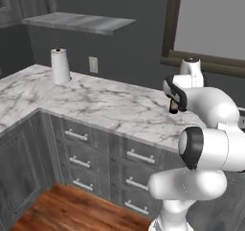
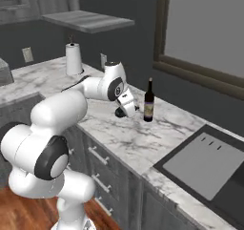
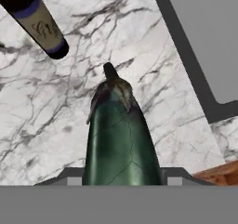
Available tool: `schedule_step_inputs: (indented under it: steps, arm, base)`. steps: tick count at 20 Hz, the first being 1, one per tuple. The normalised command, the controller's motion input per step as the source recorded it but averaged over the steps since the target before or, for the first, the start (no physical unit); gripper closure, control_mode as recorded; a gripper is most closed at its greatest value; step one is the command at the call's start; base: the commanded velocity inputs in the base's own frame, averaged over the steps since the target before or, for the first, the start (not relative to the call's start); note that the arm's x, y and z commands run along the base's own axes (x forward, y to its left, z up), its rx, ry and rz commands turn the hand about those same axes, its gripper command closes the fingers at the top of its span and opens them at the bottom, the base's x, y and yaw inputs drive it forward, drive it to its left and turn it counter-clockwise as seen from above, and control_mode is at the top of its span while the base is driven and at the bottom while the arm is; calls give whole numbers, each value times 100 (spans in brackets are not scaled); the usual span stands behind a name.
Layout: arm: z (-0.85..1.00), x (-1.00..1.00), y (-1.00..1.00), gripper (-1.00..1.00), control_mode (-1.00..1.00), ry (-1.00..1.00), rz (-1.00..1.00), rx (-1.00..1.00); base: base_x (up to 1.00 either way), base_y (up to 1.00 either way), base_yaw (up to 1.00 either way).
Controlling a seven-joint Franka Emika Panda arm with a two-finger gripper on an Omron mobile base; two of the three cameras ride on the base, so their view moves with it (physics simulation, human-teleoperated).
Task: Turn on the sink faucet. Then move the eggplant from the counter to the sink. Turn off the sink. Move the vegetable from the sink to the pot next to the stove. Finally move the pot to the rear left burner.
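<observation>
We are seeing the gripper (image 2: 122,112) clamping the eggplant (image 3: 120,139) in the hand view; the bottle (image 3: 39,23) label is showing unreadable script.

Flat even rendered light, dim grey walls, soft low-resolution edges, faint shadows, no glare

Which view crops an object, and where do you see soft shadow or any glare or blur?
Hand view: the dark green eggplant is cropped at the bottom edge, sharp, with faint sheen. Right base view: the dark glass bottle casts a soft shadow on the white marble counter; no glare. Left base view: flat, even light, the white paper towel roll slightly soft.
</observation>
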Motion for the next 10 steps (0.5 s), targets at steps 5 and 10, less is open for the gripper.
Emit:
schedule_step_inputs:
  steps: [5,10]
  arm:
    - [0,0,0,100,100,0,0,0]
    - [0,0,0,100,100,0,0,0]
  base:
    - [-5,53,38]
    - [-4,51,38]
